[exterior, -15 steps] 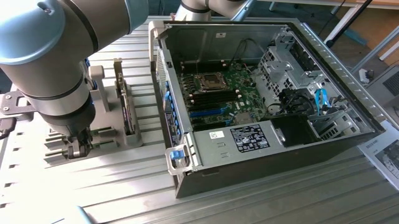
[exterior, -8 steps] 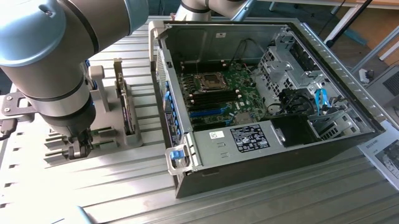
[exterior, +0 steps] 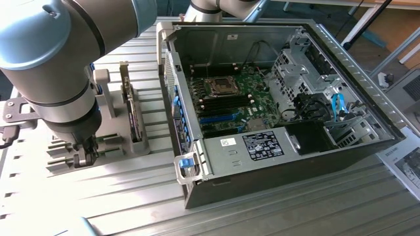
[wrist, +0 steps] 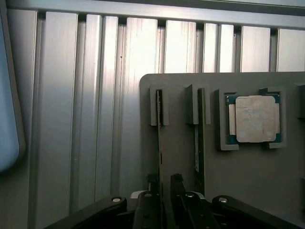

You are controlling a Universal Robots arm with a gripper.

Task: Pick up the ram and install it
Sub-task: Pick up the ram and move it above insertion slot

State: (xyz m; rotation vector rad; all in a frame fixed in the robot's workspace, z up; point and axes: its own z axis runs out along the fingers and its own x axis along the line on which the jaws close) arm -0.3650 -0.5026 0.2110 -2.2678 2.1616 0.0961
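We see the released gripper [wrist: 163,185] straddling the middle of the thin green ram stick [wrist: 159,138], edge-up in the grey holder [wrist: 248,181], long axis between the jaws.

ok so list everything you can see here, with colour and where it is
table: one, silver slats, under everything
holder: one, grey, on the table
ram: one, dark green, edge-on in a holder slot
thin board: one, green, next slot
processor: one, silver, holder pocket
computer case: one, black, open, exterior view's right
motherboard: one, green, inside the case
arm: one, grey, exterior view's left
gripper: one, black, open, astride the ram
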